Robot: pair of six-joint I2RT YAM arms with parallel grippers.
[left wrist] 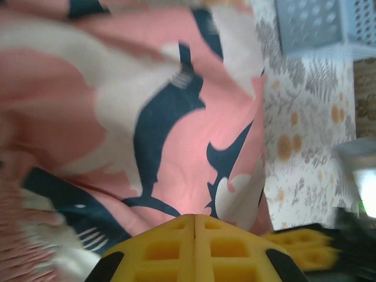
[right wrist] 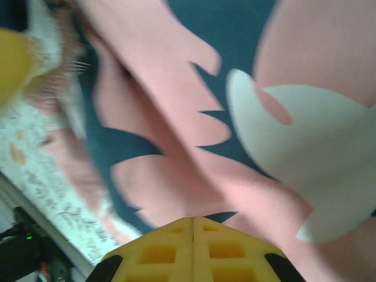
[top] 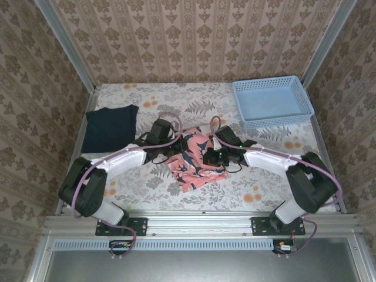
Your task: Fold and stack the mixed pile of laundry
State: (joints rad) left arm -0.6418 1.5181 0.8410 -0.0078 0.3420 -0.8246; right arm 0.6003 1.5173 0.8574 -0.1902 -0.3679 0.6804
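One of two looks done: navy T-shirt (top: 110, 127) folded, well left of left gripper (left wrist: 194, 218); pink garment (top: 194, 160) crumpled between it and right gripper (right wrist: 192, 220), both clamped closed at its cloth, hold uncertain

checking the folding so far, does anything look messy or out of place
The pink garment lies crumpled and unfolded in the middle, while the dark T-shirt sits folded flat at the left rear. Nothing looks spilled or damaged.
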